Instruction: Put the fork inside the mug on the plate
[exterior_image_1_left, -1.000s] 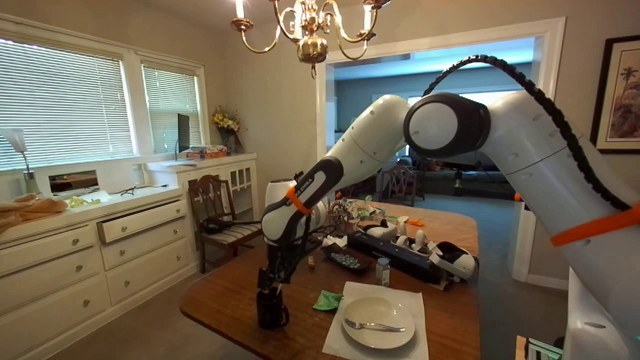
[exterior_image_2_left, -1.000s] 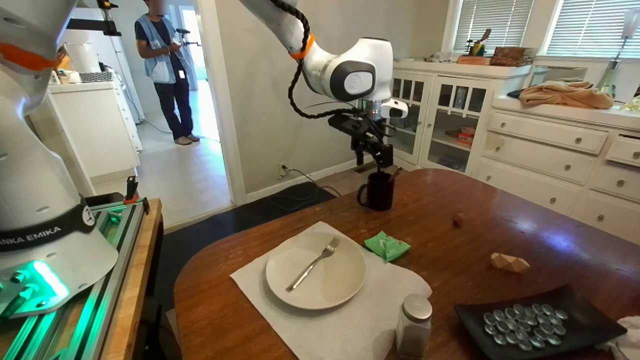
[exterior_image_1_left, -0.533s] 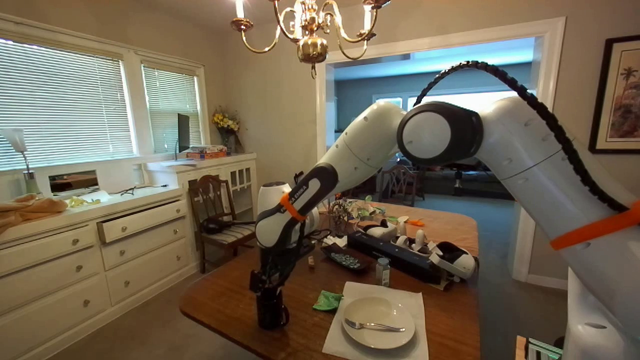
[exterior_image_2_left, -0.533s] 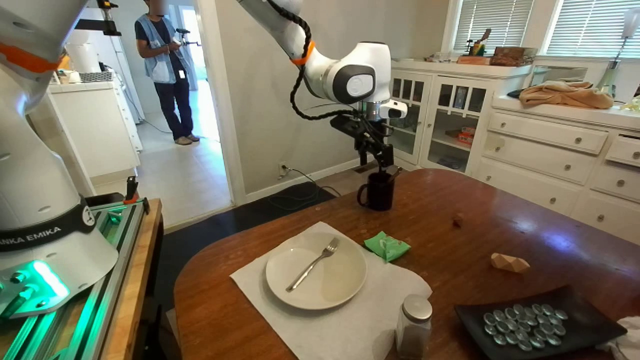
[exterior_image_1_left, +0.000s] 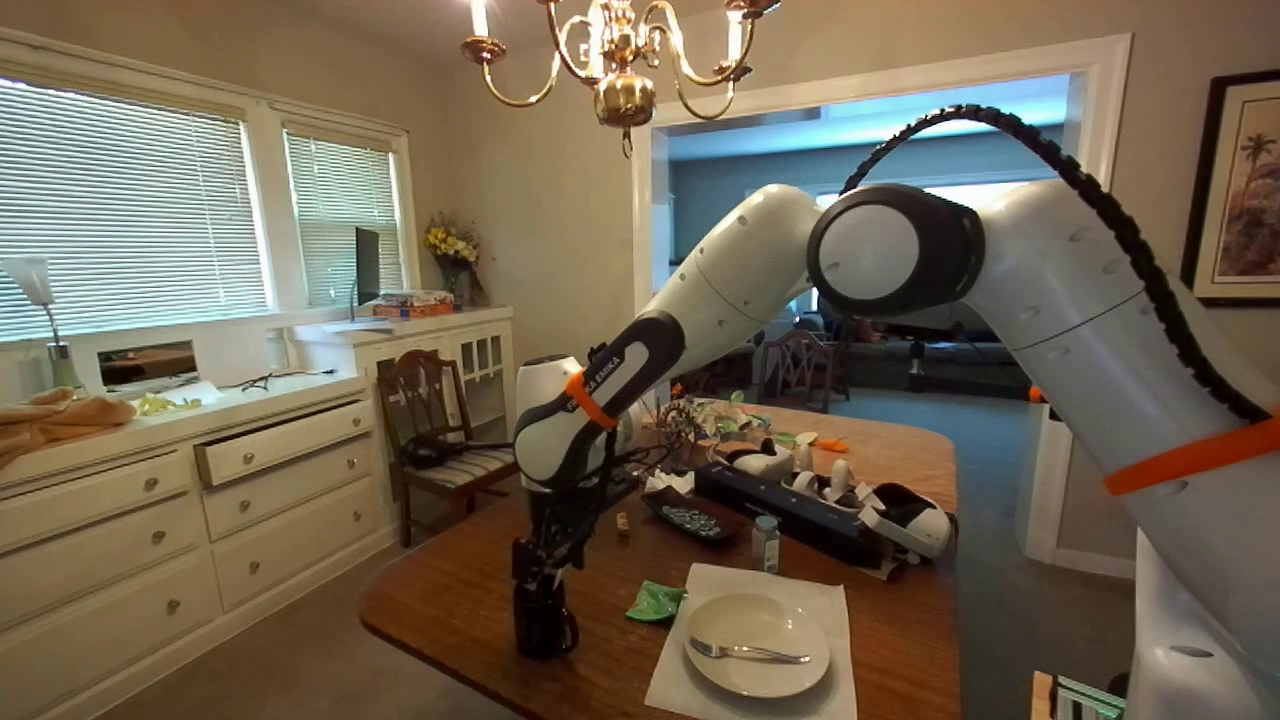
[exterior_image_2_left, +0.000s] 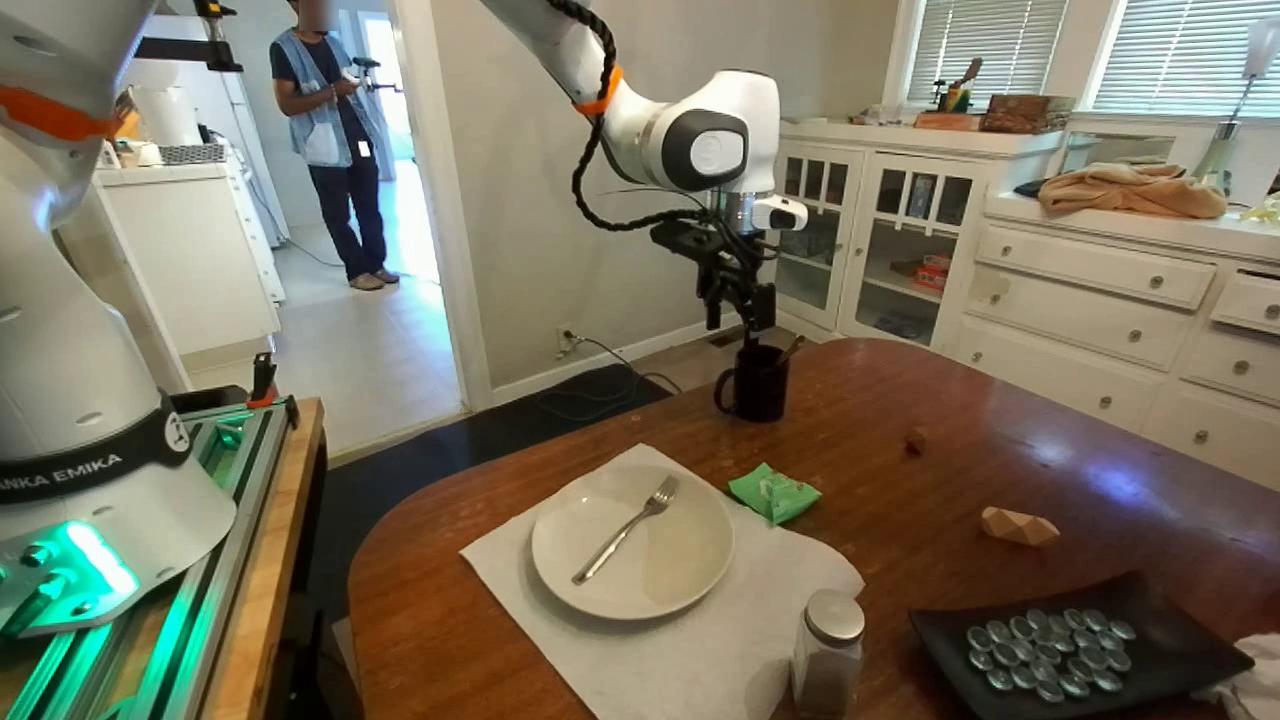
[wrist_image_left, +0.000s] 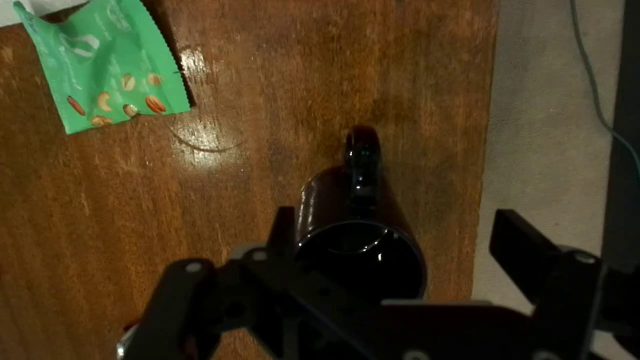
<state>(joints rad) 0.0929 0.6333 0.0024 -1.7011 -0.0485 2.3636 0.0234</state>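
1. Silvery fork (exterior_image_2_left: 620, 537) lies on the white plate (exterior_image_2_left: 690, 555).
2. Near-black mug (exterior_image_2_left: 761, 388) stands upright on the table (exterior_image_2_left: 880, 440), a thin utensil (exterior_image_2_left: 792, 348) leaning out.
3. The gripper (wrist_image_left: 393, 227) hangs over the mug, jaws spread apart.

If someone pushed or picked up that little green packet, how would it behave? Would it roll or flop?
Probably floppy: the green packet looks creased and bent, like thin wrapping. It may be a bit slippery, since its surface shines. I'd guess it slides rather than rolls, as it lies fairly flat with pointed corners.
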